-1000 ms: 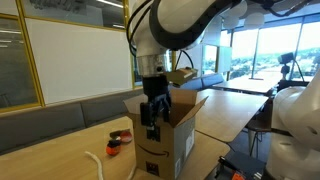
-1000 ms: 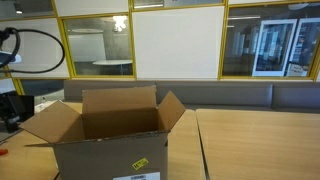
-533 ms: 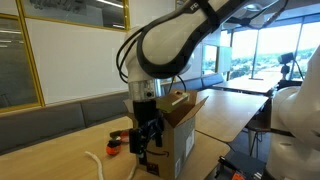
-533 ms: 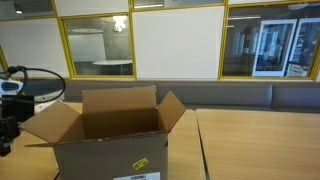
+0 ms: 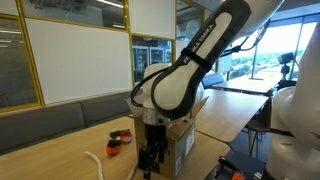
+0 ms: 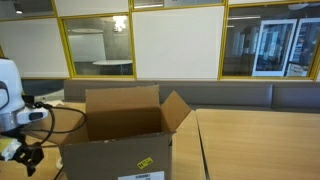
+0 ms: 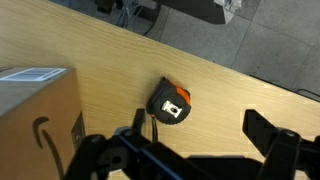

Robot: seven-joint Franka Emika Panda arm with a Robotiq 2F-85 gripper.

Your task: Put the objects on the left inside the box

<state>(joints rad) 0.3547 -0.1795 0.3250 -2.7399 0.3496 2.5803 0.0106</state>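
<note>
The brown cardboard box [image 5: 182, 132] stands open on the wooden table, and it also shows in an exterior view [image 6: 120, 150] and at the left of the wrist view [image 7: 35, 110]. A black-and-orange tape measure [image 7: 170, 103] lies on the table beside the box. An orange-red and dark lump [image 5: 118, 140] and a limp white cord [image 5: 96, 164] lie further out. My gripper [image 7: 200, 140] is open and empty, well above the table next to the box [image 5: 150, 160], just short of the tape measure. It shows at the left edge in an exterior view [image 6: 22, 155].
The wooden table [image 5: 50, 155] runs along a padded bench [image 5: 60, 110] by the wall. More tables [image 6: 260, 140] stand to the side of the box. The table's edge and grey floor [image 7: 250, 40] show beyond the tape measure.
The arm has come down from above the box's open top to well above the table beside the box. The box's flap on that side no longer spreads outward.
</note>
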